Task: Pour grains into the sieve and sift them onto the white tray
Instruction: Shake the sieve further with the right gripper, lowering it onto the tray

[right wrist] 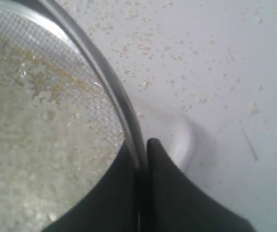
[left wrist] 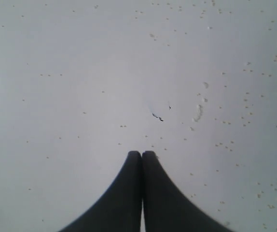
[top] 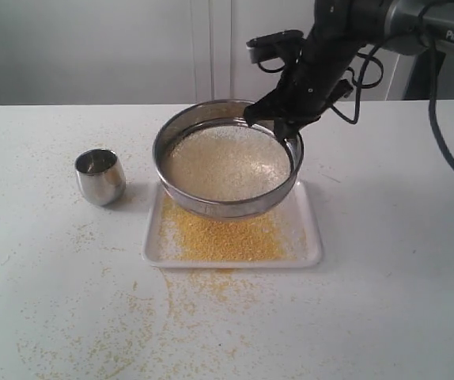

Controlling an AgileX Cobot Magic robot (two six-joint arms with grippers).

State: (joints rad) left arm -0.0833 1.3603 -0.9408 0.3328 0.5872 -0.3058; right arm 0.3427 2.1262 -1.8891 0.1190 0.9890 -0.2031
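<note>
Looks past the pour: steel cup (top: 100,176) parked upright well left of the white tray (top: 310,252), apparently empty as far as its mouth shows. Mid-sift now, probably near the end.

Holding the sieve (top: 219,207) over the far half of the tray with right gripper (top: 284,125), clamped on the rim at the far-right side, jaws either side of the ring wall. Slightly tilted, near edge lower. Can't tell whether touching the tray or just above it.

Inside the sieve: mostly coarse whitish grains (top: 227,162) spread across the mesh, only a few yellow specks near the rim in the right wrist view. On the tray, under the sieve and toward the near edge: broad layer of fine yellow grains. So mostly separated, by the look of it.

Also a lot of yellow spill off the tray onto the table (top: 385,317), mainly just past the tray's near edge and out to its left.

With left gripper (left wrist: 141,155): jaws flat together, gripping nothing, above bare table with stray grains. Not visible in the exterior view, so no placing it relative to the tray.

Left to do, at a guess: a few shakes to clear the last yellow, then set the sieve down.
</note>
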